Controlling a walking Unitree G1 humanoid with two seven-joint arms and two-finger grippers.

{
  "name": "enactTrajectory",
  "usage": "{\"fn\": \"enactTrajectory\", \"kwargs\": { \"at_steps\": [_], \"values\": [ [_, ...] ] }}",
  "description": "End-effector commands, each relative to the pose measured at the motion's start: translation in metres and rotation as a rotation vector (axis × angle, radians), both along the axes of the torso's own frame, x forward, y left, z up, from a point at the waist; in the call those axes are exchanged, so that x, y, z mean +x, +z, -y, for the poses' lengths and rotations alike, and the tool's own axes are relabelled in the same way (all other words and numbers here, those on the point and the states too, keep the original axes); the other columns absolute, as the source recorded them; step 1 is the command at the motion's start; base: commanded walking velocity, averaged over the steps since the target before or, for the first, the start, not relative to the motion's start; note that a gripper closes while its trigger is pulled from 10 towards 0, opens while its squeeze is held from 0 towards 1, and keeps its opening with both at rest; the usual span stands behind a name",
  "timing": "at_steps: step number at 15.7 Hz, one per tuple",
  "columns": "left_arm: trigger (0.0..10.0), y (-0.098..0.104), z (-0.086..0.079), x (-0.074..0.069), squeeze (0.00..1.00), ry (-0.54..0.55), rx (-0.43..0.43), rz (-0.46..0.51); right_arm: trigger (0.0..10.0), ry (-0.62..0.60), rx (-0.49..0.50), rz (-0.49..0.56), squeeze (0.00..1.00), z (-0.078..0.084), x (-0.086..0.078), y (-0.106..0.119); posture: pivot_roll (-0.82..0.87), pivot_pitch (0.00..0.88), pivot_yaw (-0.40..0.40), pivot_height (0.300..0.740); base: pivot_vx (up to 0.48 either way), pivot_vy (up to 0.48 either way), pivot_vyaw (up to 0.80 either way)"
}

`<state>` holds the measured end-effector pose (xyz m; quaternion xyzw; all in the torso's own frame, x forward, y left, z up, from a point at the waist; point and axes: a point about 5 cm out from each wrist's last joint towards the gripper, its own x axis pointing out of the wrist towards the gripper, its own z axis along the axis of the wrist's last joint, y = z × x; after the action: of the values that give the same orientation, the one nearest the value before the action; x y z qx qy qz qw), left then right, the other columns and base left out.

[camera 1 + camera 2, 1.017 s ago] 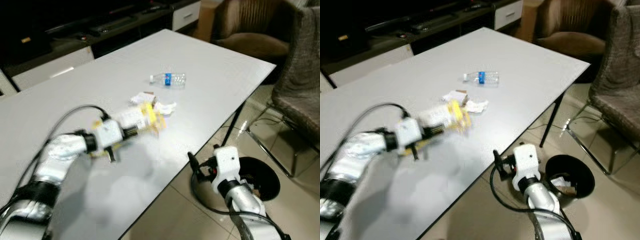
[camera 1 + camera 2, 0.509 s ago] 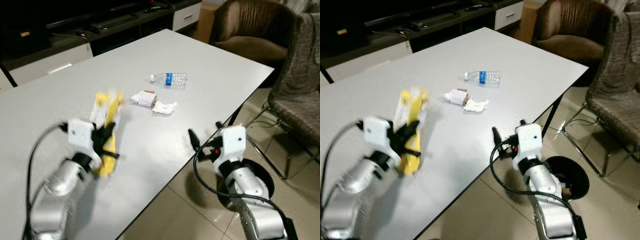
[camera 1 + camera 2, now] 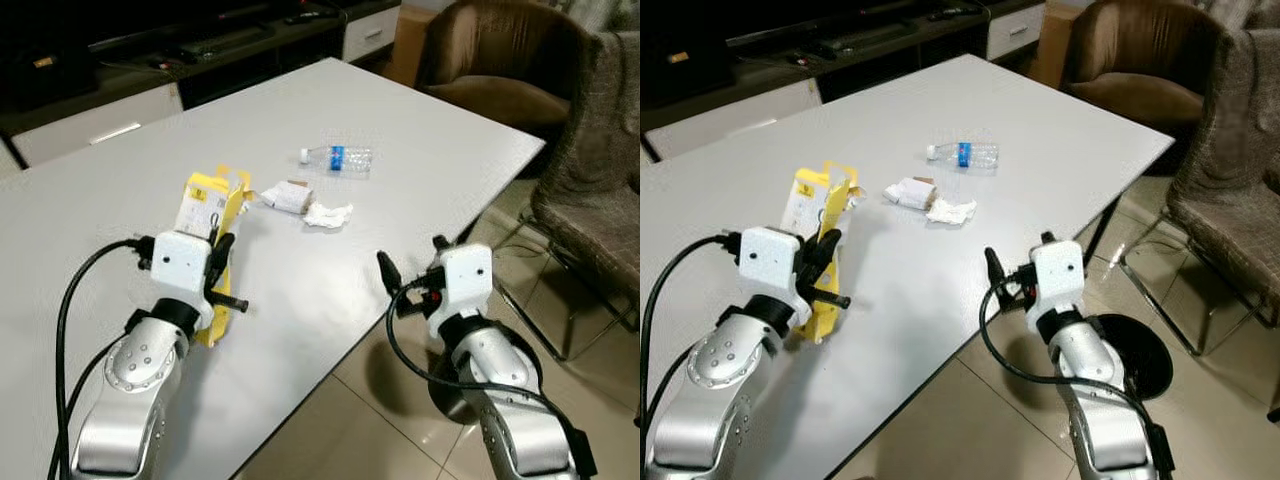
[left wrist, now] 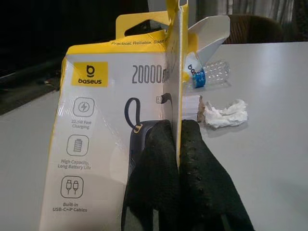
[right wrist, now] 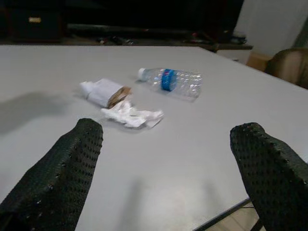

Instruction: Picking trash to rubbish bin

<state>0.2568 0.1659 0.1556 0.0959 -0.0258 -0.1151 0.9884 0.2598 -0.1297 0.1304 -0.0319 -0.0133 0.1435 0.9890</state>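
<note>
Left end effector: your left arm holds it above the near part of the white counter, its two black fingers pinched tight on the yellow and white cardboard power-bank package, which stands upright and lifted off the surface.
Right end effector: you have it just past the counter's near edge, above the tiled floor, fingers spread wide with nothing between them.
Clear plastic water bottle with a blue label: lying on its side further back on the counter.
Small folded white and brown wrapper: lying flat, nearer you than the bottle.
Crumpled white tissue: just beside the wrapper.
Round black rubbish bin: on the floor, partly hidden behind your right arm.
Brown armchair: beyond the counter's far corner.
</note>
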Motion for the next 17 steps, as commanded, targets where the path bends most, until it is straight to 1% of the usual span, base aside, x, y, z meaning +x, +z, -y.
{"fn": "enactTrajectory", "kwargs": {
  "at_steps": [1, 7, 9, 10, 15, 17],
  "values": [
    [10.0, 0.005, 0.003, -0.001, 0.00, -0.013, 0.019, 0.015, 10.0, 0.003, 0.007, 0.014, 0.00, -0.001, -0.001, 0.003, -0.02, 0.000, -0.016, 0.740, 0.251, 0.000, 0.80],
    [10.0, 0.008, 0.007, 0.000, 0.00, -0.036, 0.048, 0.013, 10.0, 0.023, 0.023, 0.003, 0.00, -0.006, -0.006, -0.002, -0.01, 0.000, -0.005, 0.740, 0.304, 0.000, 0.77],
    [10.0, 0.008, 0.008, 0.000, 0.00, -0.039, 0.041, 0.014, 10.0, -0.015, 0.067, -0.017, 0.00, -0.001, -0.006, -0.005, -0.01, 0.000, -0.005, 0.740, 0.279, 0.000, 0.00],
    [10.0, 0.007, 0.008, -0.001, 0.00, -0.048, 0.026, 0.011, 10.0, -0.015, 0.057, -0.016, 0.00, 0.000, -0.006, -0.006, -0.01, 0.000, -0.006, 0.740, 0.000, 0.000, 0.00],
    [10.0, 0.000, 0.011, -0.006, 0.00, -0.082, 0.062, -0.032, 10.0, -0.034, 0.074, -0.012, 0.00, 0.004, -0.006, -0.006, -0.01, 0.000, -0.015, 0.740, 0.000, 0.000, 0.00],
    [10.0, -0.003, 0.014, -0.008, 0.00, -0.113, 0.085, -0.049, 10.0, -0.067, 0.036, -0.026, 0.00, 0.008, -0.004, -0.008, -0.01, 0.000, -0.015, 0.740, 0.000, 0.000, 0.00]
  ]
}}
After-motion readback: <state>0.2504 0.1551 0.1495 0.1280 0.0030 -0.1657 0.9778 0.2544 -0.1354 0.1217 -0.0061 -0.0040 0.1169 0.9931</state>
